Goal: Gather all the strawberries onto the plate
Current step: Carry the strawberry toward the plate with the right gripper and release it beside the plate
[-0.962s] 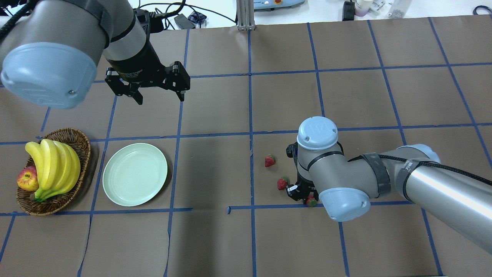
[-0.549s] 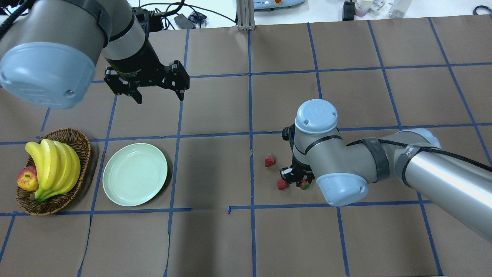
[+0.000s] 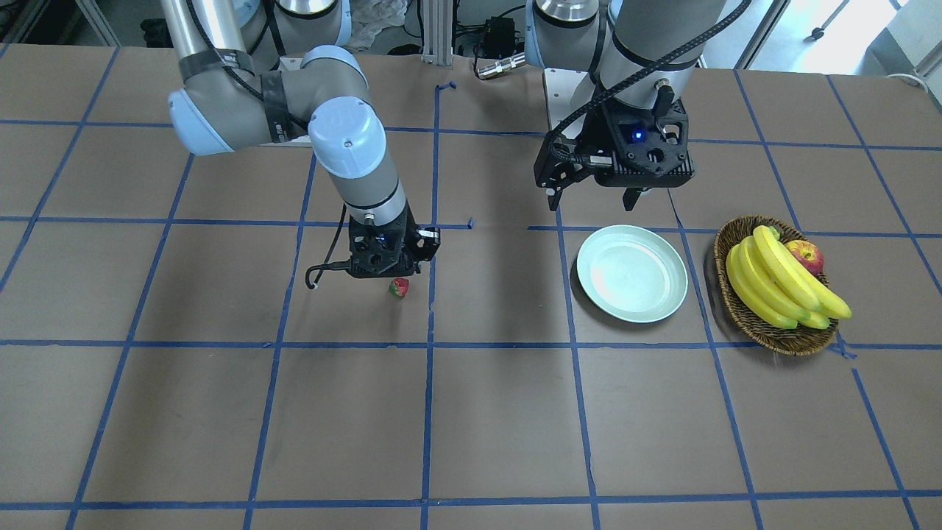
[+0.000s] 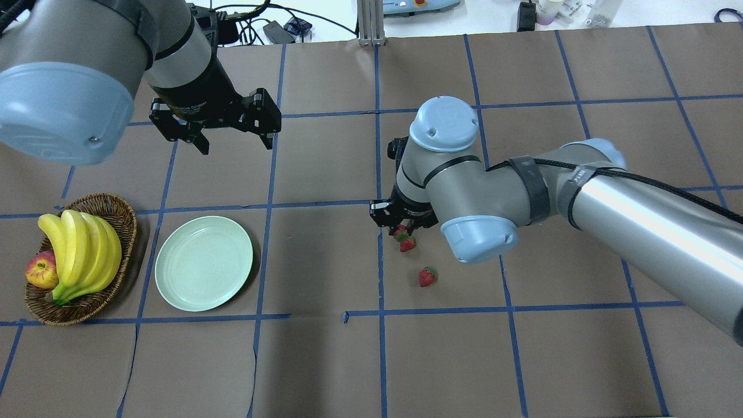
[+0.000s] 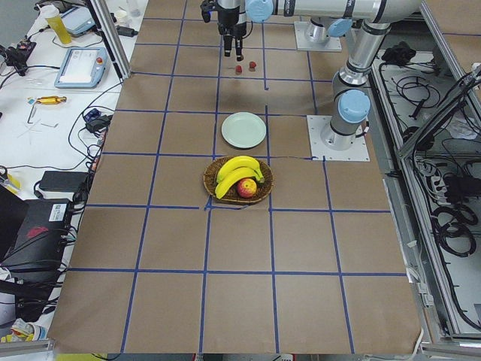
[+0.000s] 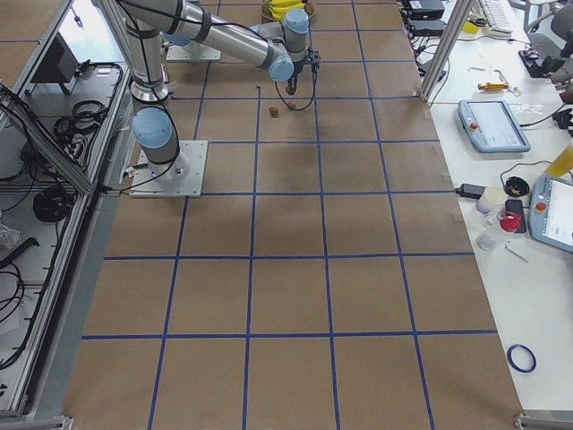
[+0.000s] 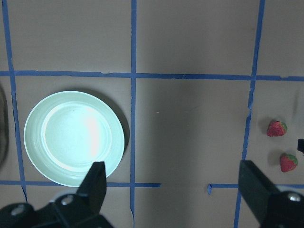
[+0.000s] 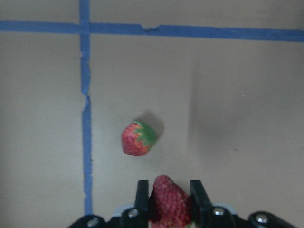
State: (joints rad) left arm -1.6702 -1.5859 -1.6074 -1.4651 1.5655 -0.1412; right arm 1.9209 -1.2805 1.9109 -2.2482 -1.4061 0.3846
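My right gripper is shut on a strawberry and holds it above the table, right of the centre line in the overhead view. A second strawberry lies just below it and shows in the right wrist view. A third strawberry lies nearer the robot. The pale mint plate sits bare, far to the left. My left gripper is open and empty, hovering beyond the plate. In the left wrist view the plate and two strawberries show.
A wicker basket holding bananas and an apple stands left of the plate. Blue tape lines grid the brown table cover. Cables and gear lie beyond the table's far edge.
My right gripper has risen with a strawberry and carried it away from the robot and leftward, past the other two. My left arm shifted slightly.
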